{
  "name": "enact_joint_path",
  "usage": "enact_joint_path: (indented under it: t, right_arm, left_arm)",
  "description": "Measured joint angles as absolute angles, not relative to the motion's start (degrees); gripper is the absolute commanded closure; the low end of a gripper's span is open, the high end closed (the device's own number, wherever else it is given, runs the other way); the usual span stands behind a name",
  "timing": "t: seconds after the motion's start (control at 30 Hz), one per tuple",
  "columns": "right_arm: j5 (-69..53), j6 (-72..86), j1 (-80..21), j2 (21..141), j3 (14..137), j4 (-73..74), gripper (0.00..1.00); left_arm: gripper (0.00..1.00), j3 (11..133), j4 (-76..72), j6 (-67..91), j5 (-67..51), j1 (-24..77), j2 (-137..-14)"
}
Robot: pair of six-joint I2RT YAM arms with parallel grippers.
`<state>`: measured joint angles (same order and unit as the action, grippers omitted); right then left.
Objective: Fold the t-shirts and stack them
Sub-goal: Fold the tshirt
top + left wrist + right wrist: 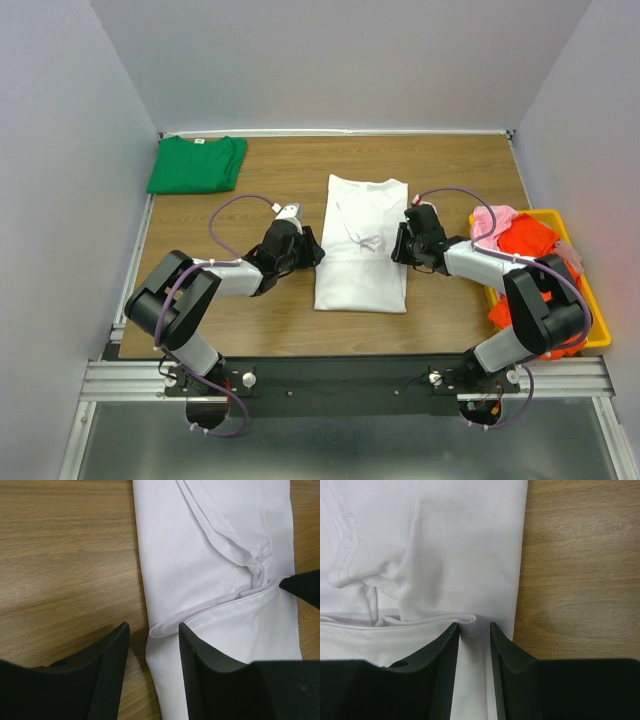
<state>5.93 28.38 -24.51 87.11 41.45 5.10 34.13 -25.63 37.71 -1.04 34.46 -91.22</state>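
At the middle of the bench (260,320), the white t-shirt (362,245) lies as a long strip, sides tucked in, with a crosswise ridge of cloth about halfway along it. And both arms are right on that ridge!

The left end effector (153,626) sits at the shirt's left edge, jaws parted. One finger is over bare wood and the other over fabric, with the rounded lip of the fold between them and nothing clamped yet. The right end effector (473,625) mirrors it at the right edge. Its gap is narrower, with the fold's lip between the tips and daylight still showing beside it, so I call that one unclamped as well.

Off in the far left corner the green t-shirt (197,165) lies folded. The pink tee (495,218) and orange-red tee (525,240) sit heaped in the yellow bin (601,335) on the right.

Here's the danger, as I judge it: that lip is several layers thick. If a jaw bites only the top layer, the shirt peels open when it is lifted. The left side is barely over the edge, so it could slip off and catch nothing while the right holds, dragging the strip askew. And there's a bunched sleeve seam near the centre, which could pull along and leave a lumpy fold.
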Motion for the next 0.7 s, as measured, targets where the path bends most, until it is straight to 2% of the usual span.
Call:
enact_joint_path:
  t: [0.1, 0.27, 0.5, 0.53, 0.7]
  right_arm:
    - [5.4, 28.4, -24.5, 88.1, 41.5, 4.3, 0.64]
    - [5.0, 28.4, -24.5, 88.5, 41.5, 3.3, 0.69]
    - [4.6, 28.2, -24.5, 88.6, 41.5, 3.0, 0.73]
    - [4.6, 28.2, -24.5, 88.6, 41.4, 3.0, 0.75]
    - [4.6, 28.0, -24.5, 88.3, 41.2, 2.9, 0.89]
  left_arm:
    - [0.54, 34.2, -26.3, 37.7, -1.8, 34.5, -92.4]
    - [0.69, 34.2, -27.0, 37.7, -2.8, 34.5, -93.9]
    - [0.85, 34.2, -28.2, 37.7, -4.0, 34.4, -94.1]
    - [0.91, 34.2, -28.3, 37.7, -4.2, 34.4, -94.3]
    - [1.00, 34.2, -28.3, 37.7, -4.8, 34.4, -94.3]
